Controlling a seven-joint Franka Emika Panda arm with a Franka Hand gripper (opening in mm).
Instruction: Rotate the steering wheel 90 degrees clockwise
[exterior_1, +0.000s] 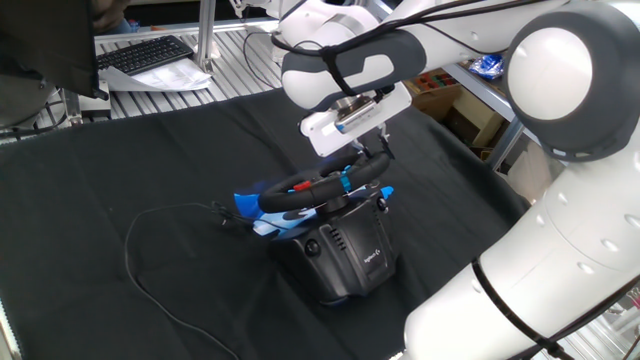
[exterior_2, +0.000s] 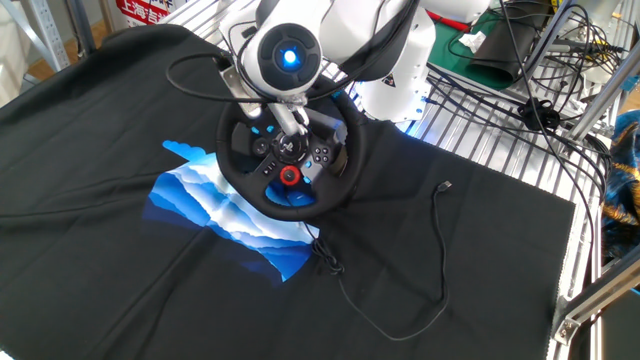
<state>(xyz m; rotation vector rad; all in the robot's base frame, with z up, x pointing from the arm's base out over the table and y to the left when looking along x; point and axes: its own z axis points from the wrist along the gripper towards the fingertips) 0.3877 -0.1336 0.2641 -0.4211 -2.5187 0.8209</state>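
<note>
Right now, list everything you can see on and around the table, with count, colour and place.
wheel: one, black rim, red hub button, on its base at mid table
base: one, black, under the wheel
cable: one, black, looping over the cloth
cloth: one, black with a blue print, covering the table
keyboard: one, black, on the far bench
arm: one, white and grey, reaching over the wheel
claw: one, at the wheel's rim; jaw state unclear
</note>
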